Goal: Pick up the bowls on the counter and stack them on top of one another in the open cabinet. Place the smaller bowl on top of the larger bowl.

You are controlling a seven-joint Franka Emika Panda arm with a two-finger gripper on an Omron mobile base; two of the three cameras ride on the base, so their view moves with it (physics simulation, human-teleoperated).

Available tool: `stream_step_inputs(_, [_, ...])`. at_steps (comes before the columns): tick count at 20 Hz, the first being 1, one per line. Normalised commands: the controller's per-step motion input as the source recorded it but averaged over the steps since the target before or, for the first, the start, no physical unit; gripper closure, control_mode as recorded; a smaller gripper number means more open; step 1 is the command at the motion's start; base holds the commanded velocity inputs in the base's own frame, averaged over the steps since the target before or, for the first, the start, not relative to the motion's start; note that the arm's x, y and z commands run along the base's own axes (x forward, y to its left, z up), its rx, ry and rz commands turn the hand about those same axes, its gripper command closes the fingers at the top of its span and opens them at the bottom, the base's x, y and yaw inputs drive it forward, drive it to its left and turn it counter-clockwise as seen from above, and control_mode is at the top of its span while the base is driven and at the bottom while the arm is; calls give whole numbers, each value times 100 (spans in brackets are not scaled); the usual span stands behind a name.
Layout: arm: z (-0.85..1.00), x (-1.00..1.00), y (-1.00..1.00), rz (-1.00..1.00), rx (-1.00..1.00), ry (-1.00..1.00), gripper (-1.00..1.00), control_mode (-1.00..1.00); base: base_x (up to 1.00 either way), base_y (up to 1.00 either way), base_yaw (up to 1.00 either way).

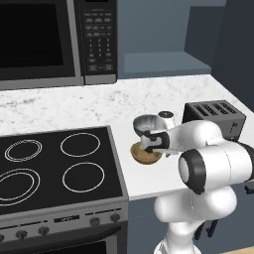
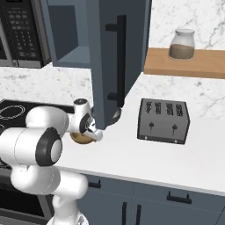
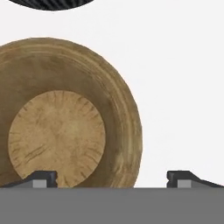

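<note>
Stovetop at left, microwave above it; open cabinet next along, shelf floor bare. Below on counter — larger bowl just behind smaller bowl, close beside stove edge. Gripper hangs directly over wooden bowl, fingers spread wide — one tip above bowl's interior, other past its rim; nothing held. Toaster at right.
</note>
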Motion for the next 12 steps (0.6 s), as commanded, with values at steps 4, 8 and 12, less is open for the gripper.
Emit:
stream_step_inputs(4, [-38, 0, 0, 0, 0, 0, -100, -100, 0, 0, 0])
stream_step_inputs(8, [-23, 2, 0, 0, 0, 0, 100, -100, 0, 0, 0])
stream_step_inputs(12, [3, 0, 0, 0, 0, -1, 100, -100, 0, 0, 0])
